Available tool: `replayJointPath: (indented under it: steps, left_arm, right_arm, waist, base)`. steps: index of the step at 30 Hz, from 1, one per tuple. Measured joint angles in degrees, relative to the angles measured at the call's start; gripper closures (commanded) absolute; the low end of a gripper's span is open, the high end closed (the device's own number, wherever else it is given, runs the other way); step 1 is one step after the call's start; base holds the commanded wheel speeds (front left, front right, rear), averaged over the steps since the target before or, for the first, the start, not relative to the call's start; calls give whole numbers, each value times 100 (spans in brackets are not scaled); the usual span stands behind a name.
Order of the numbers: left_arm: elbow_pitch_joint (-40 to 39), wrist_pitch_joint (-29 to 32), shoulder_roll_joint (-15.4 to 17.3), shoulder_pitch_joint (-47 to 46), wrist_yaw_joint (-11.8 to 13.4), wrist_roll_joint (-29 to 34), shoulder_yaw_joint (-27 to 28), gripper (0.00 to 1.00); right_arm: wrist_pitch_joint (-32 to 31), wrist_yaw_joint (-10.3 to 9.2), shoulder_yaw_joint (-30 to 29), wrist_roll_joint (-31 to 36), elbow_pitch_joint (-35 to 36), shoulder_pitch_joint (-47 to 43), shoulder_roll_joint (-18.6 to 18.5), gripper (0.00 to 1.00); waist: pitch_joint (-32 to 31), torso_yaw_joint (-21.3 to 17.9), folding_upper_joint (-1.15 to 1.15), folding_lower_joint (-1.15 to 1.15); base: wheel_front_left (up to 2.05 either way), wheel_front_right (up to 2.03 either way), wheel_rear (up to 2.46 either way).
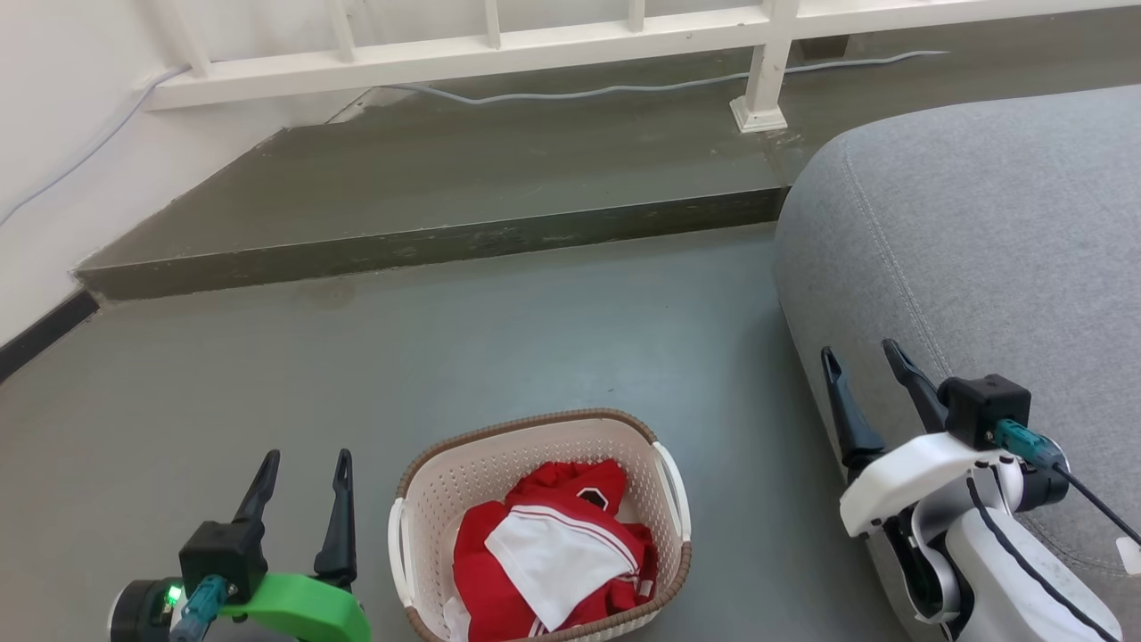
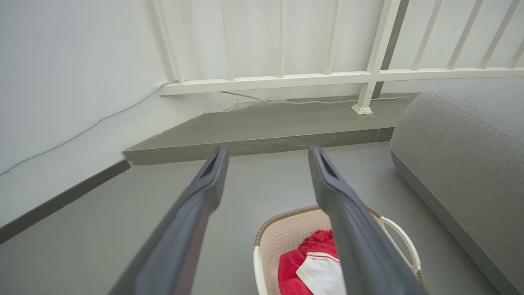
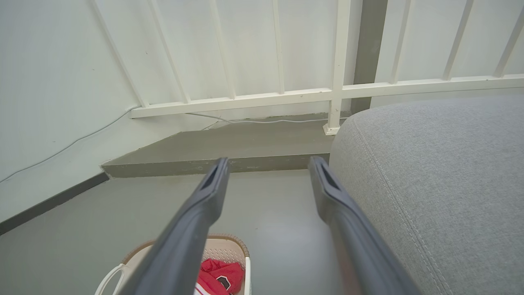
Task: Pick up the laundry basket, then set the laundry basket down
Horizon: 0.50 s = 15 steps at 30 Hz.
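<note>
The laundry basket (image 1: 499,464) stands on the grey floor at the bottom middle of the head view, cream-white and perforated, with a brown rim, white side handles and red and white clothes inside. It also shows low in the left wrist view, laundry basket (image 2: 282,233), and at the bottom left of the right wrist view, laundry basket (image 3: 223,248). My left gripper (image 1: 306,464) is open to the basket's left, apart from it. My right gripper (image 1: 863,350) is open to its right, against the grey sofa's front. Both hold nothing.
A grey sofa (image 1: 980,241) takes up the right side. A raised concrete step (image 1: 428,245) runs across ahead, with a white railing (image 1: 481,53) and a loose cable (image 1: 624,87) on it. A white wall (image 1: 53,134) closes the left. Open floor lies between basket and step.
</note>
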<state>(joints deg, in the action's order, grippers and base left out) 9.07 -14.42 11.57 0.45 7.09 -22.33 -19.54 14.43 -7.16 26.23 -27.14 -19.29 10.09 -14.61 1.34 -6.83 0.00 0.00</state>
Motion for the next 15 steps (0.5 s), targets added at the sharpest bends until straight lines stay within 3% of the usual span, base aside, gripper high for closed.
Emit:
replayJointPath:
  steps: [15]
  left_arm:
    - [-359, 78, -321, 561, 1, 256, 312, 0]
  right_arm:
    - [-1, -2, -339, 253, 414, -479, 26, 0]
  waist:
    - [-20, -64, 0, 0]
  base:
    - [0, 0, 0]
